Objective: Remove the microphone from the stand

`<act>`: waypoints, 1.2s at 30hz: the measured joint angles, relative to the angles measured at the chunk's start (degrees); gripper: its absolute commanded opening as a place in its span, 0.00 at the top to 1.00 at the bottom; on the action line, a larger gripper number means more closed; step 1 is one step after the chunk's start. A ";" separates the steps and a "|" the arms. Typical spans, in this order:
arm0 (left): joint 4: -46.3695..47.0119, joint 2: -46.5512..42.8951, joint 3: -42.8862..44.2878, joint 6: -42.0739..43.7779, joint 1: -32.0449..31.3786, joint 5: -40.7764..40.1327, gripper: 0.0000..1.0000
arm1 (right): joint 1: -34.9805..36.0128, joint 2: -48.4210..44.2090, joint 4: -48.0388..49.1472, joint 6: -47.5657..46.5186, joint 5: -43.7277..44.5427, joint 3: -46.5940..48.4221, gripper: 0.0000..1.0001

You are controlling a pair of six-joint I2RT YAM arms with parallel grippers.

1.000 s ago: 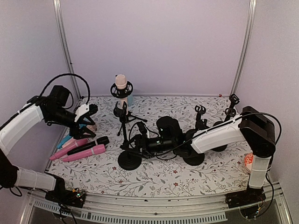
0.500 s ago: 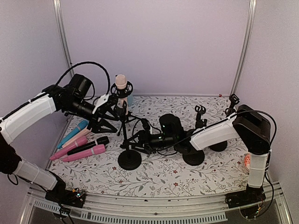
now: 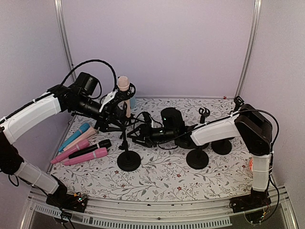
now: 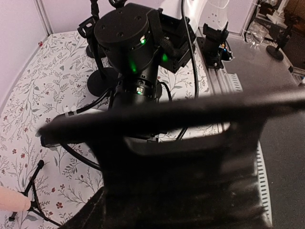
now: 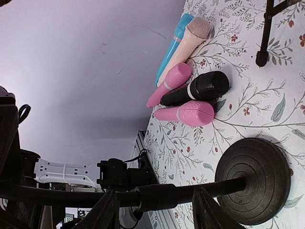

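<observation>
Seeing the microphone (image 3: 123, 84) standing tall in a ring clip (image 3: 131, 90) near 11 o'clock on the worktop (image 3: 162, 183), pale pink head up, not yet out of its stand. Holding the left gripper (image 3: 114, 109) just beside the microphone's body, on its 9 o'clock side. Having the left jaws about half open and closing, with a dark blur filling part of the left wrist view. Holding the right gripper (image 5: 155, 193) at the pole of the round-foot stand (image 5: 252, 181), jaws wide apart, the pole running across both tips; not being able to tell about touching. Spotting thin stand legs (image 3: 113, 127) under the left gripper too, so not being sure of the stand carrying the ring clip. Guessing at the step in hand: getting the left jaws around the round-foot stand's pole while bracing the stand with the right. Worrying about a few things from here. Pulling sideways instead of straight up, and so tipping the thin stand over. Squeezing the ring clip and not the microphone, and so lifting the whole stand along. Bumping the two grippers together, working so near each other. Letting the pole slip through right jaws this wide, and so knocking the round-foot stand toward the loose microphones (image 3: 90, 155) lying at 9 o'clock.
</observation>
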 measured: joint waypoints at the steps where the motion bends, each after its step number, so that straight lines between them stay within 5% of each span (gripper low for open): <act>1: 0.28 0.00 0.00 -0.50 -0.11 0.00 0.53 | -0.22 -0.02 -0.20 -0.42 0.00 0.02 0.46; 7: 5.79 -0.57 -1.33 -6.38 -0.48 -2.40 0.77 | -0.79 -3.43 -2.86 -2.29 2.21 -4.37 0.45; 13: 15.02 -4.76 -7.17 -14.45 -0.92 -6.54 0.85 | -0.81 -11.65 -3.74 -2.97 5.40 -12.02 0.45; 30: 24.79 3.13 0.04 -32.04 -6.84 -19.06 0.83 | -0.81 -19.43 -5.88 -3.85 9.33 -16.72 0.45; 34: 26.80 5.60 2.95 -32.72 -8.33 -20.55 0.78 | -0.81 -19.67 -5.81 -3.85 9.29 -16.72 0.45; 36: 27.19 5.86 2.99 -32.65 -9.29 -21.57 0.66 | -0.81 -19.67 -5.77 -3.78 9.20 -16.72 0.45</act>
